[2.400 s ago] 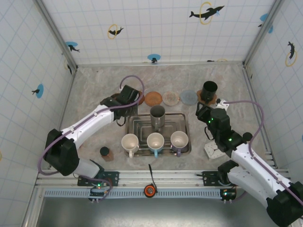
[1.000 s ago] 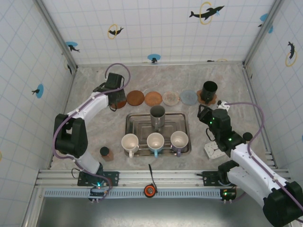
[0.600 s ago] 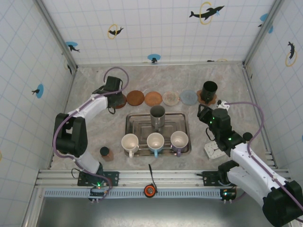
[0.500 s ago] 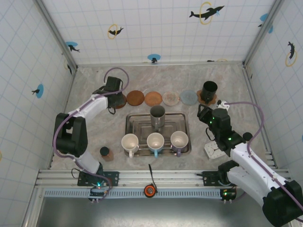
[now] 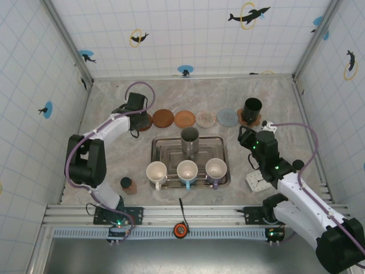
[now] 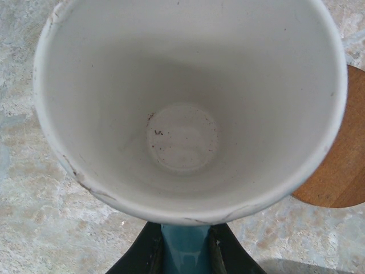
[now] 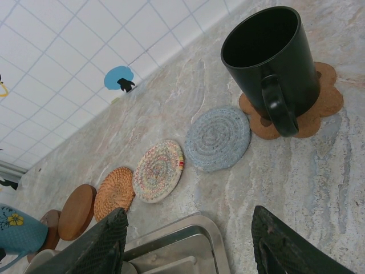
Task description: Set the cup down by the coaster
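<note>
In the left wrist view we look straight down into the cup (image 6: 182, 137), which takes up most of the frame. The left gripper (image 6: 185, 258) is at the bottom centre, its dark fingers (image 6: 142, 260) clamped on the teal handle. We judge that this grip leaves the mouth clear and the body upright for setting down. The inside is white, scuffed near the rim, with specks on the bottom. A wooden coaster (image 6: 336, 171) shows at the right edge, partly behind the rim from this angle. We cannot tell whether the base is on the table.

In the right wrist view the cup sits in the lower left corner, teal outside with a small yellow flower. It is just beside a dark coaster (image 7: 50, 220) at the end of the line of mats. The right gripper (image 7: 191, 231) has its fingers wide apart with nothing between them. At the upper right a black mug (image 7: 274, 57) stands on a cork mat (image 7: 328, 94), which we read as the pattern to follow.

In the top view the left gripper is upper left of centre, over the left end of the coaster row, so we judge the placing nearly done. The right gripper idles just right of the tray (image 5: 210, 149), well apart from the cup.
</note>
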### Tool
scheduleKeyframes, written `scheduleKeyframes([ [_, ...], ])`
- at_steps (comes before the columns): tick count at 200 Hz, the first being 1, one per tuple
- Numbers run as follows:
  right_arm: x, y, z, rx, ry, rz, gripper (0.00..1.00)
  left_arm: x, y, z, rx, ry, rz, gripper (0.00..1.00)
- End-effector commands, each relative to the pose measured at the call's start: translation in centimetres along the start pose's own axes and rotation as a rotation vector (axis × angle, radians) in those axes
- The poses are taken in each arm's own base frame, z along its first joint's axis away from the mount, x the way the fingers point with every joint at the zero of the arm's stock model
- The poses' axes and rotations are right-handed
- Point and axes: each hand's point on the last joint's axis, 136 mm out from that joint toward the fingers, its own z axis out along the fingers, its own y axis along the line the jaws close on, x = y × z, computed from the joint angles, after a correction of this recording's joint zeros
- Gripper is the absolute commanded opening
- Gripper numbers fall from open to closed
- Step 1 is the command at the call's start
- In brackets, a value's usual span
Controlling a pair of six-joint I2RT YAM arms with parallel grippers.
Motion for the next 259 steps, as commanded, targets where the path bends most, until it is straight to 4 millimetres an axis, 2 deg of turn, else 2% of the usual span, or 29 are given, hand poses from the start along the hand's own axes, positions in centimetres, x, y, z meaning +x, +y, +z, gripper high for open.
scheduleKeyframes([
  [1, -0.1, -0.2, 0.1, -0.004, -0.019, 0.007, 0.59, -1.6, -0.3, 0.0, 0.021, -0.056, -0.007, 0.0],
  [190, -0.1, -0.4, 0.1, 0.0, -0.02, 0.011, 0.59, -0.3, 0.5, 1.0, -0.024, -0.008, -0.001, 0.0],
  [259, -0.1, -0.3, 0.1, -0.002, -0.019, 0.009, 0.59, -0.2, 0.8, 0.6, -0.035, -0.007, 0.002, 0.0],
])
